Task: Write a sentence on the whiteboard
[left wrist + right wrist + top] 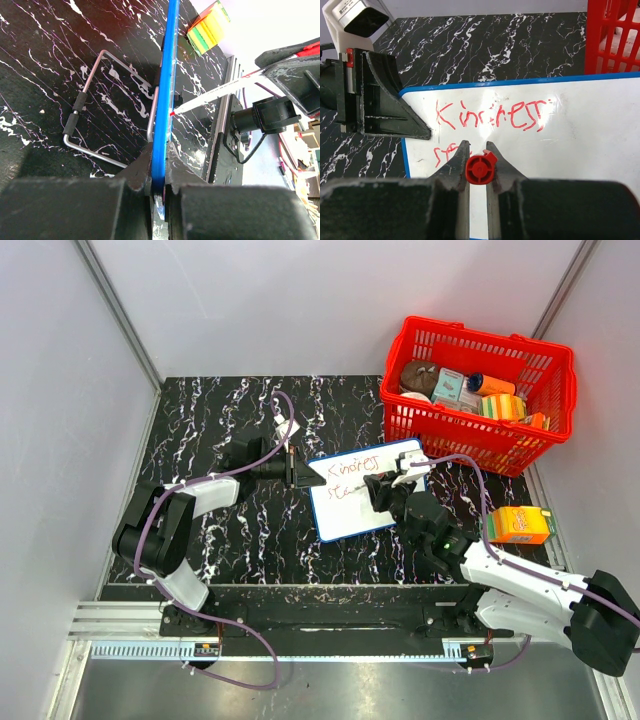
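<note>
- The whiteboard (pixel 365 488) sits mid-tabletop (pixel 220 410), between the two arms, with its far right corner just in front of the red basket (pixel 480 390).
- The left hand (pixel 159 155) is clamped shut on the board's blue frame. The left wrist view shows the edge pinched tight between both fingers, near the board's left corner.
- That same view sees the board edge-on, with a bent wire stand (pixel 95 100) lying on the marbled surface behind it.
- The right hand (pixel 476 150) is closed around a marker (pixel 480 169). Its red end cap pokes out between the fingers, pointing straight at the wrist camera.
- The marker's red tip touches the white surface, which is clearest from the left wrist.
- The sentence (pixel 490 115) is in thin red handwriting. The top line reads roughly "Kindness", and a second line under it on the left looks like "st" plus a bit more — the right hand's fingers cover the rest.
- The basket is packed with small boxes and packets.
- An orange carton (pixel 518 525) lies on the tabletop to the right of the board, close to the right arm and well apart from the writing.
</note>
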